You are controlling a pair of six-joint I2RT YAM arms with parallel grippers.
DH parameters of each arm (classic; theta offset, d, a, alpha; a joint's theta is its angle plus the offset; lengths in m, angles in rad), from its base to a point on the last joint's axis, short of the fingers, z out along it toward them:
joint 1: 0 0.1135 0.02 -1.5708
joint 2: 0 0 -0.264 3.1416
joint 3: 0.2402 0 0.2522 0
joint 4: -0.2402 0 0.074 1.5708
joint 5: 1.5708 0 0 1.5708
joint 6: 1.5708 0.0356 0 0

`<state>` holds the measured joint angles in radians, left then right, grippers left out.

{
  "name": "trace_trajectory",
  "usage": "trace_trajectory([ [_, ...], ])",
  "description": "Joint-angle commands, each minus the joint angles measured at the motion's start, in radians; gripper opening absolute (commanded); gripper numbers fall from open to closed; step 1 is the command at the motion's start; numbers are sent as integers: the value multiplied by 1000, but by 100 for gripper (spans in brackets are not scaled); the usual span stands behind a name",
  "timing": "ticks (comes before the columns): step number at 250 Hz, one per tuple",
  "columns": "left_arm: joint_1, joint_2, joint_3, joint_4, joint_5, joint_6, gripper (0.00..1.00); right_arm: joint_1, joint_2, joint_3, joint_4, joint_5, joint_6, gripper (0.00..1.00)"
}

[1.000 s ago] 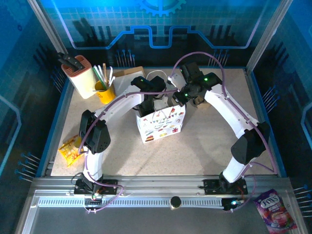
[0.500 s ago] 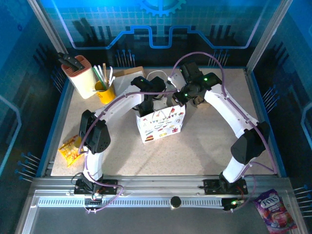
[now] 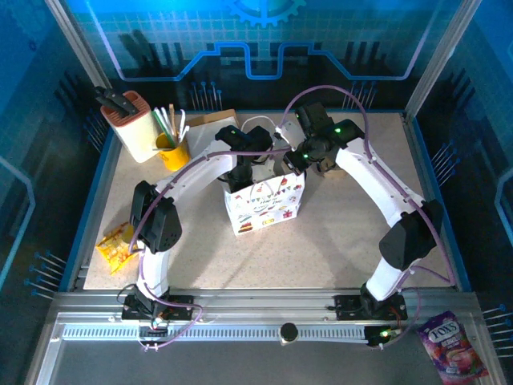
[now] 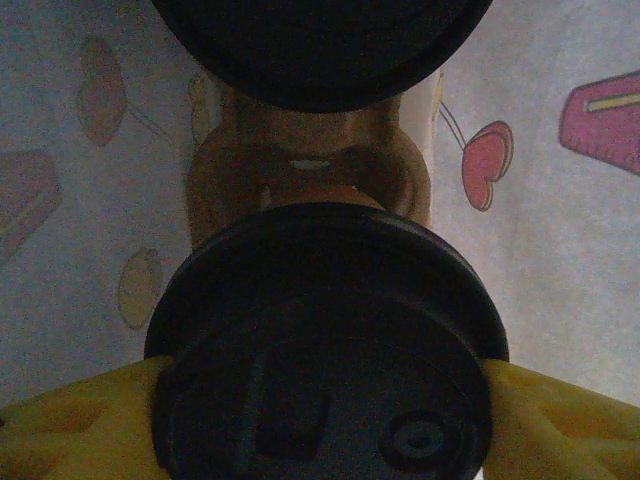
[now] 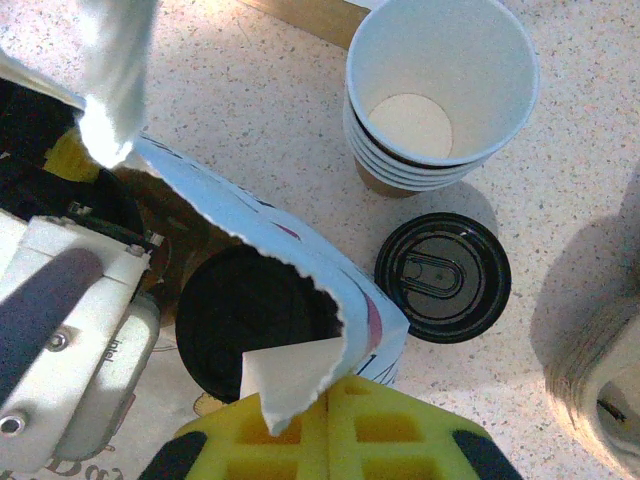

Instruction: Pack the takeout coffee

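Seeing left gripper (image 4: pixel 325 390) clamped on a lidded coffee cup (image 4: pixel 330 290) down inside the paper bag (image 5: pixel 230 200) – second lidded cup (image 4: pixel 320 40) just ahead of it (same bag). Got right gripper (image 5: pixel 300 400) pinched shut on that bag's rim.

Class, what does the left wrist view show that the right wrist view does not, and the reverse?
Left wrist, not right wrist: a red heart print. Right wrist, not left wrist: stacked open cups and a loose black lid on the table. Both: the printed paper bag with two lidded cups inside.
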<state>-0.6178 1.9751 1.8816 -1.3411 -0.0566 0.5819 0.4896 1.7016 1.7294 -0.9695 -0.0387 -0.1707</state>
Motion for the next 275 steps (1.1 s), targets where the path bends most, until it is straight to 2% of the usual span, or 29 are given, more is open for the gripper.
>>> trace_trajectory([
  [1,7,-33,10,-41,-14,-8,48,-6,35,-1,-55,13,-19,7],
  [275,7,-10,13,-40,-32,-15,48,-5,39,-5,-53,10,-18,7],
])
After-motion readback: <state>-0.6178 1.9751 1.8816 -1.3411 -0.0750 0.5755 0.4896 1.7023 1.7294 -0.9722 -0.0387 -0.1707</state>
